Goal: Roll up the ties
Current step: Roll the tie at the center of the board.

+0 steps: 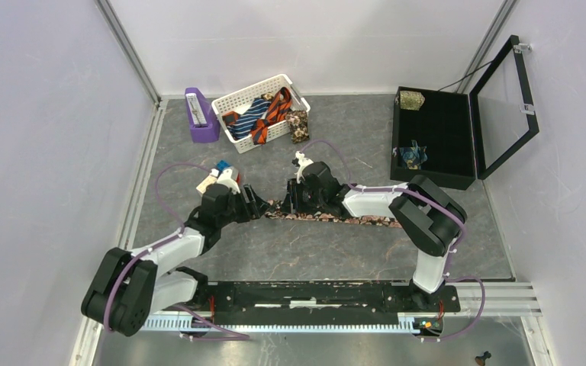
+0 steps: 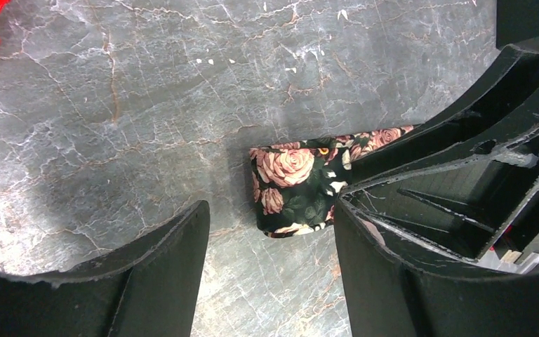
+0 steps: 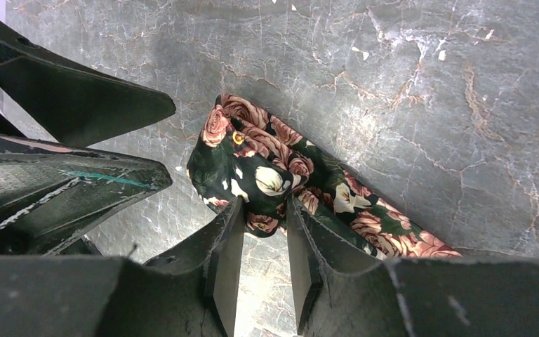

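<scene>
A dark tie with pink-cream roses (image 1: 351, 219) lies flat across the table's middle, its left end folded into a small roll. My right gripper (image 1: 290, 200) holds that rolled end: in the right wrist view the narrow jaws (image 3: 263, 214) pinch the fabric (image 3: 267, 168) at their tips. My left gripper (image 1: 255, 204) is open just left of the roll. In the left wrist view its fingers (image 2: 182, 246) stand wide apart, with the roll (image 2: 291, 182) ahead of the gap, untouched. More ties (image 1: 263, 114) lie in a white basket.
The white basket (image 1: 233, 97) stands at the back, a purple holder (image 1: 201, 114) to its left and a tan floral tie (image 1: 297, 126) to its right. An open black case (image 1: 435, 137) at the right holds rolled ties. Toy blocks (image 1: 217, 171) sit behind the left gripper.
</scene>
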`<state>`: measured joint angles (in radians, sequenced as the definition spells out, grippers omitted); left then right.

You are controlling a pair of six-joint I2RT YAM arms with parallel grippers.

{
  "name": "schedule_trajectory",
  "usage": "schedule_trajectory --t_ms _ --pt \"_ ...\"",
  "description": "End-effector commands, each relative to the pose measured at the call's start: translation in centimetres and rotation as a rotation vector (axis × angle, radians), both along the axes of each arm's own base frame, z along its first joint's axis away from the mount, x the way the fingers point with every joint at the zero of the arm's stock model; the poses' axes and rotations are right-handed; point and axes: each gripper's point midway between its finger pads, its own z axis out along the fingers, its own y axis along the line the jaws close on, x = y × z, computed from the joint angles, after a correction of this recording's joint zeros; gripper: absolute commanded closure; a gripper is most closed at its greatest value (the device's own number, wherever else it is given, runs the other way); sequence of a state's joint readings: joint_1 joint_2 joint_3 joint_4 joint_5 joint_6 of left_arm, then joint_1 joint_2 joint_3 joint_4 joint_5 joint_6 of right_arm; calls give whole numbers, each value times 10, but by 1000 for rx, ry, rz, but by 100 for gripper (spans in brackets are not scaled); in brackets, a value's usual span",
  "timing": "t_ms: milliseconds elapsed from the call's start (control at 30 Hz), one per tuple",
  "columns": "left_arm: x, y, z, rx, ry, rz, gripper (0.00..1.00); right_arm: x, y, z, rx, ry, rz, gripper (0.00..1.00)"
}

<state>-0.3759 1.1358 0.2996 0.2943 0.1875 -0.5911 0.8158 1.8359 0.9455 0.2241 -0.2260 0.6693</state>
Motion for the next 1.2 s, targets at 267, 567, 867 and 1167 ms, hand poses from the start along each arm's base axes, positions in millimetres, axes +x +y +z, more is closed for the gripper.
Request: schedule_trajectory --t_ms 267,567,867,1167 --pt "2 -12 -7 -64 7 -36 30 2 -6 -13 -28 -17 -13 78" --pt "2 -21 -13 -87 19 -80 32 0 -12 -25 -49 -2 -18 74" --pt "1 -28 -20 -117 29 -110 35 -2 -17 -34 -66 0 -20 74" --pt "-3 -34 -27 -165 53 -118 38 -6 -21 -42 -75 4 -16 76"
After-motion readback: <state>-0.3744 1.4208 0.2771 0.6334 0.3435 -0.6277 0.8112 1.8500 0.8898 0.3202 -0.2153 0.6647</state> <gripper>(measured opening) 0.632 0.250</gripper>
